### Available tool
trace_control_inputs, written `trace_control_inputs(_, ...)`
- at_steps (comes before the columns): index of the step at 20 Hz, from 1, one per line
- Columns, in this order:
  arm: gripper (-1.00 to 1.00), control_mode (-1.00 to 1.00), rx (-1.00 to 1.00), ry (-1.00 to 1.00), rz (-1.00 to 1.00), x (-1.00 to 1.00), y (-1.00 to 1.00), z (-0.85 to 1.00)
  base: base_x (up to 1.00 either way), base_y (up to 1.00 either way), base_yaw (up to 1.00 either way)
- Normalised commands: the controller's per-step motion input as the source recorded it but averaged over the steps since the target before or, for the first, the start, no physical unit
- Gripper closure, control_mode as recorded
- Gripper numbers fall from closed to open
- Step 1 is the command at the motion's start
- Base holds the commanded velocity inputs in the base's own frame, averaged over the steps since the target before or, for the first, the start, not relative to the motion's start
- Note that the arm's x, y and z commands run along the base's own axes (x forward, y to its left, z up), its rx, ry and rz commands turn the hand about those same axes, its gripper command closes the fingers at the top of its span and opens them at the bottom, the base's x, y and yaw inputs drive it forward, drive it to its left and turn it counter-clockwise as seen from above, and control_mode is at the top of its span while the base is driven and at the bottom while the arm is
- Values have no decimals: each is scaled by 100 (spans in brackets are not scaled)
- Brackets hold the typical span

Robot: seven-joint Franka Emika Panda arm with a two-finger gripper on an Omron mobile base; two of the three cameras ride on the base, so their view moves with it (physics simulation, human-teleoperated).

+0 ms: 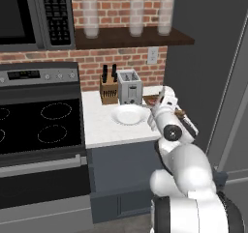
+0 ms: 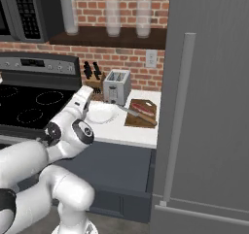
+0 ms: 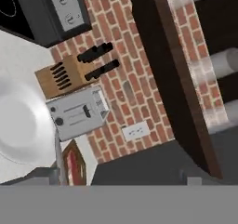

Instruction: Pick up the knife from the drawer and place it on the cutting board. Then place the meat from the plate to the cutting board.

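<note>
Robot's white arm fills the foreground in both base views, so you see the counter past it. On the flat dark brown cutting board (image 2: 142, 112) lie the slim wooden-handled knife (image 2: 139, 115) and the long red strip of meat (image 2: 141, 108), nearly side by side, slantwise across the board, the knife's blade sticking out past its left edge. Just left of the board, the round white plate (image 2: 101, 114) looks bare. Your gripper (image 2: 83, 103) hovers over the plate with jaws spread wide and nothing between them. I judge both placements done. The fingertips themselves are hard to make out, and the drawer front is partly hidden behind the arm.
</note>
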Motion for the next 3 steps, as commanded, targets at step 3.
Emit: trace_control_inputs(3,-100,-100,0,-50,1,-100,0,100,0,0,0)
